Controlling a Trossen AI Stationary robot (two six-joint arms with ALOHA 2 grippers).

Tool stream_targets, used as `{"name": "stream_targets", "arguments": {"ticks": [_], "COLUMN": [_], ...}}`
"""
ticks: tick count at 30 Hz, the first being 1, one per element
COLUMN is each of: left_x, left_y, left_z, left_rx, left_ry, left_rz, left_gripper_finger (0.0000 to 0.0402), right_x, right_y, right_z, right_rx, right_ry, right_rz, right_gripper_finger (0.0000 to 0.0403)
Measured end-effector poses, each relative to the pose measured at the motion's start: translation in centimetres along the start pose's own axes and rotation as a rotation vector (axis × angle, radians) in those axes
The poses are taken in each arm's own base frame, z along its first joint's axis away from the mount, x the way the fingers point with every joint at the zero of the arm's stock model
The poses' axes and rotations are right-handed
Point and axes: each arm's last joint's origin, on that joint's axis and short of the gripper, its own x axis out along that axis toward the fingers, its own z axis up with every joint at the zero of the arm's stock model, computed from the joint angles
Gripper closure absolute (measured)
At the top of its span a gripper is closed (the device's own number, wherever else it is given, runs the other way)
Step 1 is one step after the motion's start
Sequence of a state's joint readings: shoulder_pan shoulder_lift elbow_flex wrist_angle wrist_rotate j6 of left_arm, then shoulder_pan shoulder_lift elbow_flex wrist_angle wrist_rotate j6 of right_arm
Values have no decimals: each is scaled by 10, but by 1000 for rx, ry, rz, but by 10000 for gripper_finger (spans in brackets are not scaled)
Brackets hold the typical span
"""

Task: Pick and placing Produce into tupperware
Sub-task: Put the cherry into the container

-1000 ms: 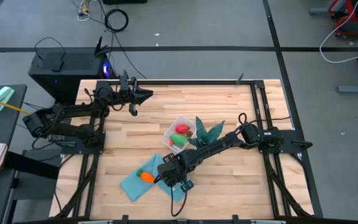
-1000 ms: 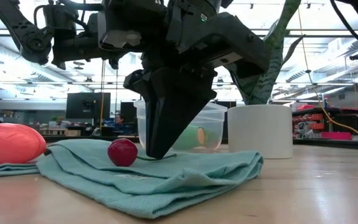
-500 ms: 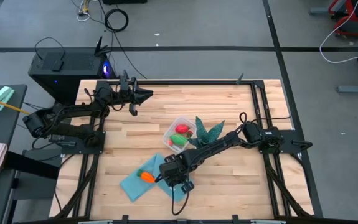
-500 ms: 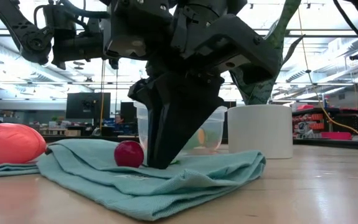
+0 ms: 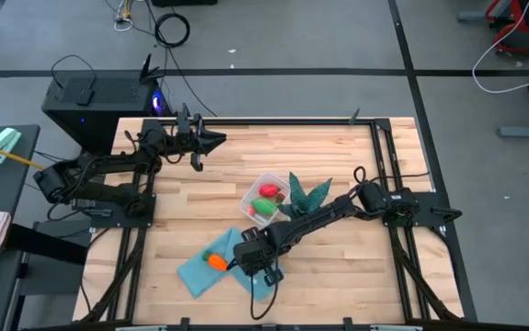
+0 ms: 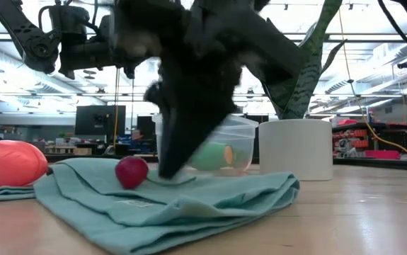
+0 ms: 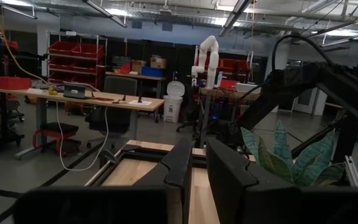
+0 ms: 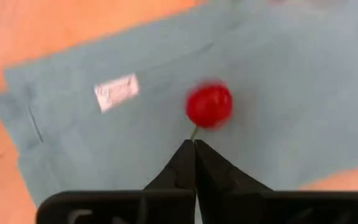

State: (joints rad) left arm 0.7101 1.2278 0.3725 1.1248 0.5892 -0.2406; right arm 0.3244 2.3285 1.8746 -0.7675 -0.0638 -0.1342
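A small red round piece (image 8: 209,104) with a thin green stem lies on the folded teal cloth (image 8: 104,137) near the table's front. My right gripper (image 8: 195,143) stands over it, pointing steeply down, shut at the stem; in the low view it (image 6: 166,172) is blurred, just right of the red piece (image 6: 131,172). An orange piece (image 5: 216,261) lies on the cloth's left part. The clear tupperware (image 5: 246,195) holds a red and a green piece. My left gripper (image 7: 198,171) waits at the far left, a narrow gap between its fingers, holding nothing. My right gripper pinches the free end of the red piece's stem (image 8: 193,133) between the very ends of its two fingers. The fingers come from above, slanting steeply down. The red piece rests on the cloth. Whether the fingertips also catch the cloth, I cannot tell.
A spiky plant (image 5: 308,193) in a white pot (image 6: 295,149) stands right beside the tupperware (image 6: 249,142), behind my right arm. Bare wooden table lies to the right of the cloth (image 5: 195,274) and between the two arms.
My right gripper has shut: its fingertips stood apart half a second ago and now meet at the stem. It has tipped a little, and the red piece has shifted slightly toward the table's left on the cloth. The cloth's left edge has crept the same way.
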Motion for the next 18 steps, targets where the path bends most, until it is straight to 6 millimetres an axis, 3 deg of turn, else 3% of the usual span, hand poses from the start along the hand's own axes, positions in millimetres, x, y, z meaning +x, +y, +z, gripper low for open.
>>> {"name": "stream_targets", "arguments": {"ticks": [5,12,18], "left_x": [0,0,0], "left_y": [0,0,0], "left_z": [0,0,0], "left_rx": [-1,-1,-5], "left_ry": [2,2,3], "left_rz": [0,1,0], "left_gripper_finger": [343,341,346], "right_x": [-22,-25,-25], "right_y": [-1,1,2], "right_z": [11,11,4], "right_rx": [0,7,34], "right_ry": [-33,-11,59], "right_rz": [-35,-7,23], "right_gripper_finger": [400,396,351]}}
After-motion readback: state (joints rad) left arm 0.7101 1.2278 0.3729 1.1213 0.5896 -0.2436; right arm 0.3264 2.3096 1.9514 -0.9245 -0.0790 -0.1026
